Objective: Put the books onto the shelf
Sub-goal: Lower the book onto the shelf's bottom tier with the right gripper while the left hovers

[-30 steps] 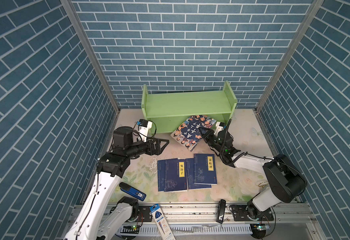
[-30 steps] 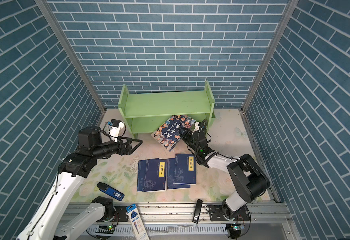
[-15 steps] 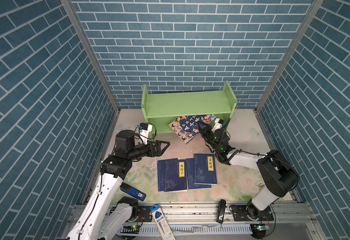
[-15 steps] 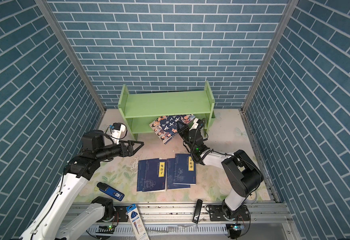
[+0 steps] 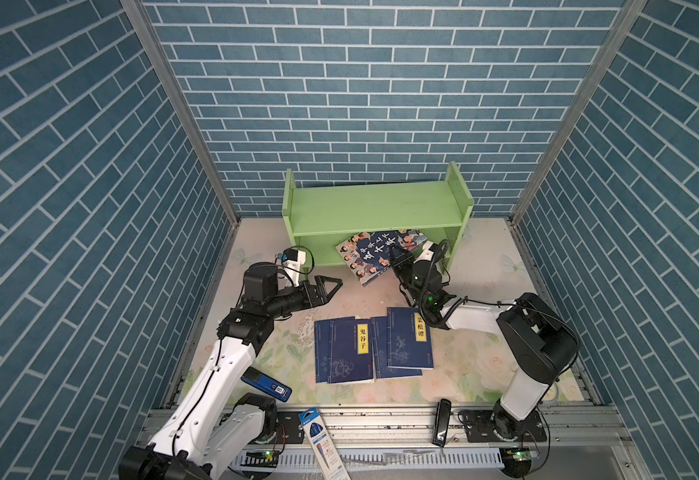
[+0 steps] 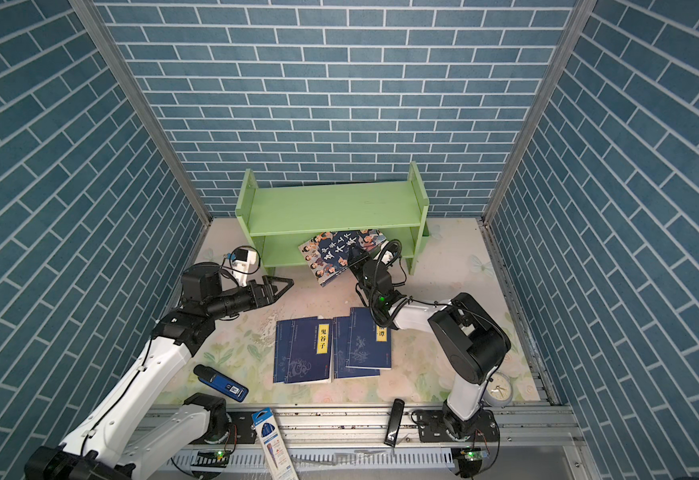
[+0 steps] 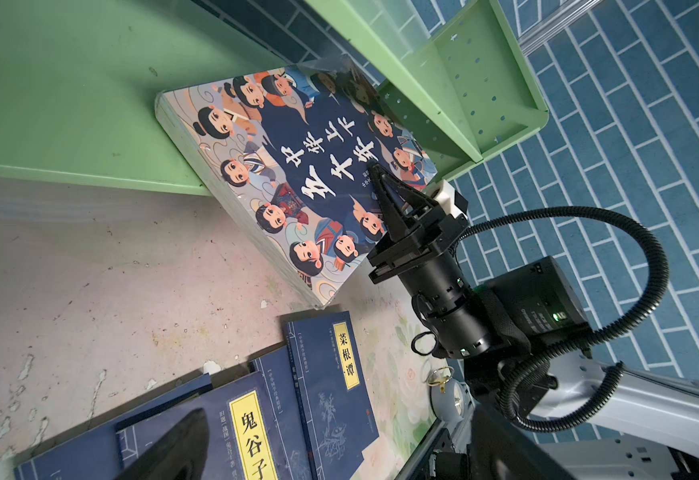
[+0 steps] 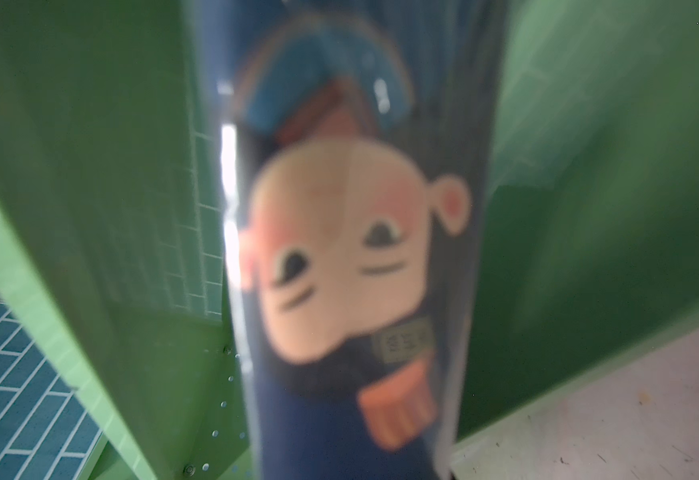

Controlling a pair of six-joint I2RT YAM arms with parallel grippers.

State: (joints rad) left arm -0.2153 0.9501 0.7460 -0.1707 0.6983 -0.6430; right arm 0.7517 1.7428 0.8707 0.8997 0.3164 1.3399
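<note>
The cartoon-faced book (image 5: 370, 253) lies tilted, its far end inside the lower tier of the green shelf (image 5: 376, 210) and its near end out over the table (image 5: 464, 361). It seems to rest on the lower board. The right end effector (image 5: 396, 262) is clamped narrowly on its near edge. The left end effector (image 5: 332, 286) gapes wide and empty nearby. Four navy books (image 5: 343, 349) lie flat on the table, overlapping.
</note>
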